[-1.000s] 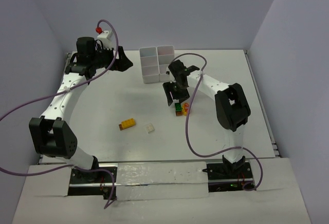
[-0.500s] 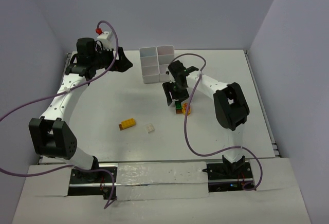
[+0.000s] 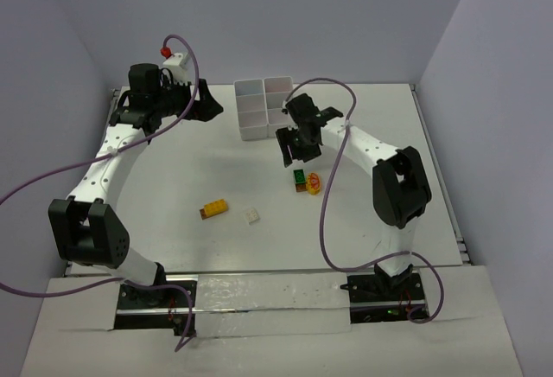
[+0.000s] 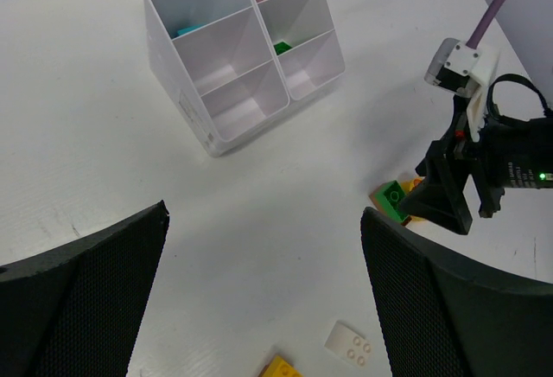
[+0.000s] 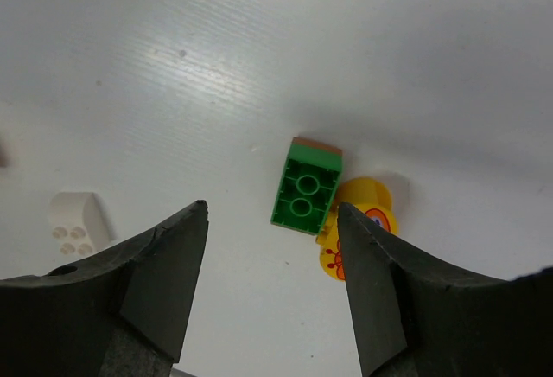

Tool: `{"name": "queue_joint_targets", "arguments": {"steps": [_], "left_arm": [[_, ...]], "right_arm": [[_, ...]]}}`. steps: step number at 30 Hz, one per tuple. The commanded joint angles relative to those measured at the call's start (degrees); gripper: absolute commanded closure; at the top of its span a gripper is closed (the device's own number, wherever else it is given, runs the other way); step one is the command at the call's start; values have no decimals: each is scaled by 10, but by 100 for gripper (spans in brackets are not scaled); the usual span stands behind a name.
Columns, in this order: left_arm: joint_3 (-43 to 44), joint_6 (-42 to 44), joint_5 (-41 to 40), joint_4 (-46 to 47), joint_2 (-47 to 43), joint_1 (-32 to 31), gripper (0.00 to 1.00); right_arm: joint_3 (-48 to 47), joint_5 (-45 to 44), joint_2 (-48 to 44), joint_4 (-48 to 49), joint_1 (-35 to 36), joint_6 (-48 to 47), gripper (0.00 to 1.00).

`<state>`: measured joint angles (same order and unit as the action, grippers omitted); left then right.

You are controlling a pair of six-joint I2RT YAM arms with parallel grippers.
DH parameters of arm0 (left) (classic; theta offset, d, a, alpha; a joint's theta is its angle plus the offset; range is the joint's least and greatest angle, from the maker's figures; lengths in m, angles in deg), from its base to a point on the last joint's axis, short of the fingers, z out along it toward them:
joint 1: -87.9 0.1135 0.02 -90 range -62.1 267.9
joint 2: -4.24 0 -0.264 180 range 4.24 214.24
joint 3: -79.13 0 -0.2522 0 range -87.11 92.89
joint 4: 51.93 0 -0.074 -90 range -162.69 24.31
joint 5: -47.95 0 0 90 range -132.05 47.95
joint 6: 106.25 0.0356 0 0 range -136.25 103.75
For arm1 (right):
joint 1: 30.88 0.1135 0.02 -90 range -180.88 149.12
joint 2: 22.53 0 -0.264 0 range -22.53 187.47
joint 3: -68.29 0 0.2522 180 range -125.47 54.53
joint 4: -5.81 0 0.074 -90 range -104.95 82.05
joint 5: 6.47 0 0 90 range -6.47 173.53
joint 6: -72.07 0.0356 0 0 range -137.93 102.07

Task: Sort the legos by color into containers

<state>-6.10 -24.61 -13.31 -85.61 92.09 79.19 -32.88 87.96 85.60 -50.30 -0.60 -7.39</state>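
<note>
Where right end effector (image 5: 270, 207) points, green lego (image 5: 307, 187) lies

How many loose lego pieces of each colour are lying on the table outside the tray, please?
Green: 1, the green brick
Yellow: 2, the yellow brick and the yellow round piece
White: 1, the white piece
Brown: 2, the brown pieces, just an edge of each showing
Total: 6
</note>
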Motion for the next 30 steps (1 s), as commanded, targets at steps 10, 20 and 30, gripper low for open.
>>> {"name": "queue_joint_targets", "arguments": {"steps": [10,20,30], "left_arm": [[11,-2,0,18,-8,-2,1],[8,-1,2,18,-8,-2,1],[9,3,0,15,-9,-2,1]], "right_arm": [[-35,-34,76,-38,2,8,32],[-34,-24,81,-39,-4,7,45],[-44,-16,102,-48,-14,7,46]]}}
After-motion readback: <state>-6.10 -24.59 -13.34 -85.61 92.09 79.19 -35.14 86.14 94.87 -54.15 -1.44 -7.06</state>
